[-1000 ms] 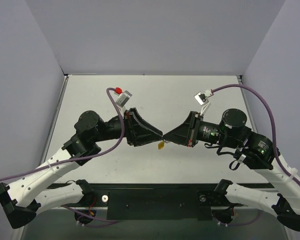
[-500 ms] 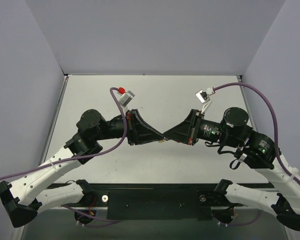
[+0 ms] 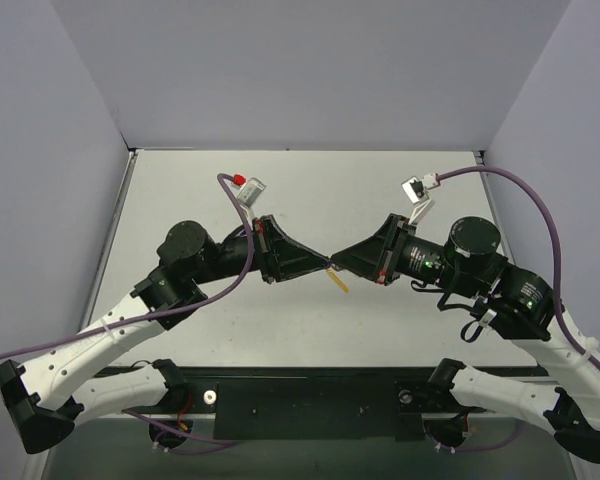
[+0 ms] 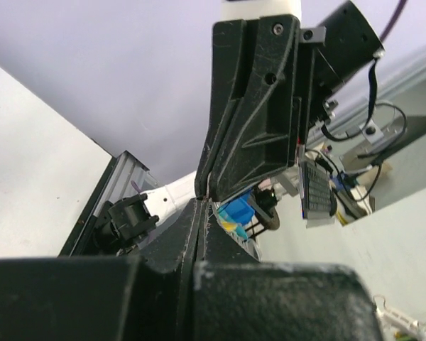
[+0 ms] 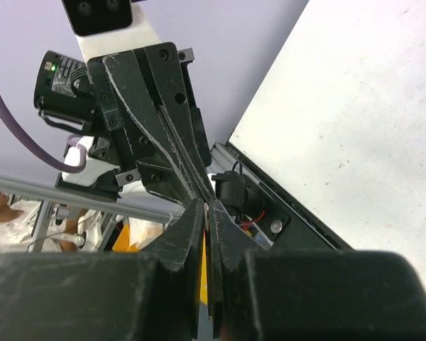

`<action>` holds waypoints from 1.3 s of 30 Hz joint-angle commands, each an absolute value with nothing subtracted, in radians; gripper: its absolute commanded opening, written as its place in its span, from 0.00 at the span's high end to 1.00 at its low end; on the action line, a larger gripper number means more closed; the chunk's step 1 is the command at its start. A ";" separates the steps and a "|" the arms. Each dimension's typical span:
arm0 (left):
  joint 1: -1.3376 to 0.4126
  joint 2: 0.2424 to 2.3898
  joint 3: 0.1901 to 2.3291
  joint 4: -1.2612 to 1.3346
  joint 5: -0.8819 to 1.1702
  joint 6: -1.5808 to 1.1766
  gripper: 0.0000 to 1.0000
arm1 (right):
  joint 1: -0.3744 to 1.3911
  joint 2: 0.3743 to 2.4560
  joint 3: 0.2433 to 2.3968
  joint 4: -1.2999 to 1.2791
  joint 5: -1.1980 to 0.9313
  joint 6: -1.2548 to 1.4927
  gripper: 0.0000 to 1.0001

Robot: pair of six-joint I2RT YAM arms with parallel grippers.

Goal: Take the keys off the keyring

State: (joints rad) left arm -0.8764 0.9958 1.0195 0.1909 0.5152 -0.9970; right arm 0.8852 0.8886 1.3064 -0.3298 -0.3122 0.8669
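Observation:
My left gripper (image 3: 323,266) and right gripper (image 3: 337,262) meet tip to tip above the middle of the table, both with jaws shut. The yellow-orange keyring (image 3: 339,281) hangs slanting down to the right from the point where the tips meet. In the right wrist view it shows as a yellow strip (image 5: 204,273) in the thin gap of the right gripper (image 5: 207,204). In the left wrist view the left gripper (image 4: 202,202) is pressed shut against the right one's tips. The silver key is hidden between the tips.
The white table (image 3: 310,190) lies under the grippers, with grey walls at the back and sides. A black rail (image 3: 310,398) runs along the near edge. Purple cables (image 3: 525,205) loop from both wrists.
Both grippers stayed tip to tip and shifted slightly toward the back. The keyring, nearly hidden half a second ago, now sticks out below the tips, slanting to the right.

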 commanded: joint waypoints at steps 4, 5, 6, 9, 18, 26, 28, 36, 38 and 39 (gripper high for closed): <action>-0.905 0.974 0.999 0.173 0.189 -1.065 1.00 | 0.902 0.865 1.284 -0.307 -0.209 0.888 1.00; -0.914 0.973 0.996 0.166 0.143 -1.063 1.00 | 0.907 0.867 1.282 -0.307 -0.203 0.888 1.00; -0.931 0.973 0.996 0.154 0.124 -1.062 1.00 | 0.910 0.868 1.282 -0.307 -0.189 0.888 1.00; -0.975 0.971 0.999 0.153 0.030 -1.054 1.00 | 0.925 0.870 1.281 -0.305 -0.161 0.888 1.00; -1.132 0.965 1.012 0.140 -0.250 -1.019 1.00 | 0.943 0.877 1.281 -0.308 -0.126 0.882 1.00; -1.261 0.979 1.014 0.117 -0.488 -1.035 1.00 | 0.972 0.876 1.267 -0.301 -0.089 0.888 1.00; -1.282 0.991 1.023 0.121 -0.532 -1.035 1.00 | 0.986 0.877 1.261 -0.299 -0.069 0.888 1.00; -1.367 1.009 1.029 0.086 -0.727 -1.069 1.00 | 1.020 0.877 1.255 -0.293 -0.028 0.890 1.00; -1.373 1.015 1.034 0.080 -0.750 -1.071 1.00 | 1.023 0.873 1.253 -0.285 -0.025 0.891 1.00; -1.382 1.022 1.037 0.071 -0.762 -1.074 1.00 | 1.023 0.876 1.252 -0.287 -0.025 0.893 1.00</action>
State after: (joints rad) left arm -1.3666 0.9943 0.9958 0.0906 -0.6464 -1.0561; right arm 0.9913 0.8738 1.2568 -0.3561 0.0242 0.8734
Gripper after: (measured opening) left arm 0.019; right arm 0.006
